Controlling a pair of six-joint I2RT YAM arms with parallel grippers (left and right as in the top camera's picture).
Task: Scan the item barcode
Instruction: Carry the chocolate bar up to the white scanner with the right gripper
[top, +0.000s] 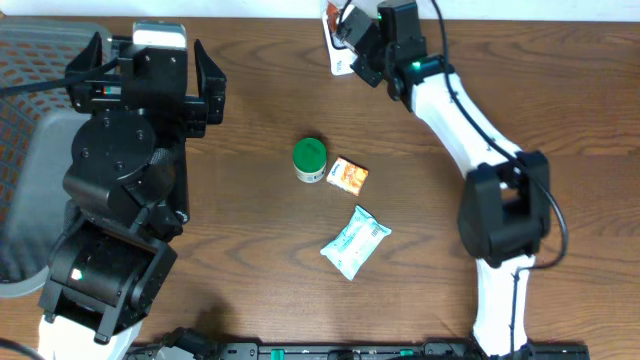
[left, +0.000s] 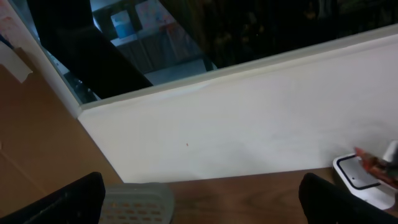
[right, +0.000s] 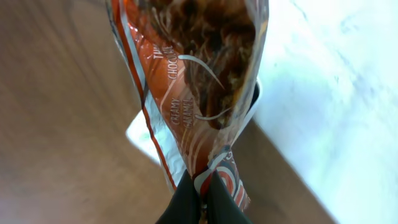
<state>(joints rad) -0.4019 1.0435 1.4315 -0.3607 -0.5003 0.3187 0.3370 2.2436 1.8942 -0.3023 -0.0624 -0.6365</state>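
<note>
- Overhead view: the right gripper (top: 352, 40) is seen at the far edge of the wooden table (top: 250, 100), with its arm stretched out from the near right side.
- An orange snack wrapper (top: 332, 18) is held in that gripper, just over a white scanner (top: 341, 66) that sits at the table's far edge.
- In the right wrist view, the right gripper (right: 199, 205) is shown with its fingers pressed together on one crimped end of the snack wrapper (right: 199, 93).
- The words "creamy", "caramel" and part of "chocolate" can be read on the wrapper's orange side, and a brown picture is printed further along it.
- Part of the white scanner (right: 144, 138) is seen behind the wrapper, against the wood; whether the two touch cannot be told.
- The left gripper (top: 148, 48) is kept over the far left of the table, fingers spread wide, with nothing between them.
- In the left wrist view, the left gripper (left: 205, 214) is marked only by two dark fingertips at the bottom corners, and the scanner (left: 357, 180) is seen at the lower right.
- Three more items are laid near the table's middle: a green-lidded jar (top: 310, 160), a small orange packet (top: 348, 175) just beside it, and a pale blue pouch (top: 355, 240) nearer the robot.
</note>
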